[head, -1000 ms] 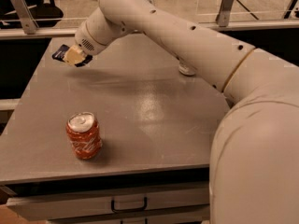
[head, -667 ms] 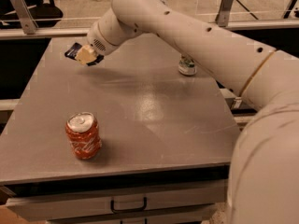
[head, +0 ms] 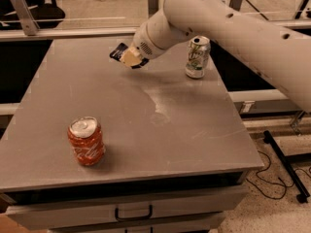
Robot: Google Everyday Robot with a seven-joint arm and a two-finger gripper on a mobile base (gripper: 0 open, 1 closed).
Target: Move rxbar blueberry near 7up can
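My gripper hangs above the far middle of the grey table, shut on the rxbar blueberry, a dark navy wrapper sticking out to the upper left of the fingers. The bar is held off the table top. The 7up can, white and silver with green markings, stands upright at the far right of the table, about a can's width to the right of my wrist. The white arm reaches in from the upper right.
An orange-red can stands upright near the table's front left. Drawers with a handle sit under the front edge. A metal rail runs behind the table. A black stand base lies on the floor at right.
My gripper has carried the blue bar from the table's far left corner rightwards, closer to the 7up can. The arm swung away and now the whole can shows.
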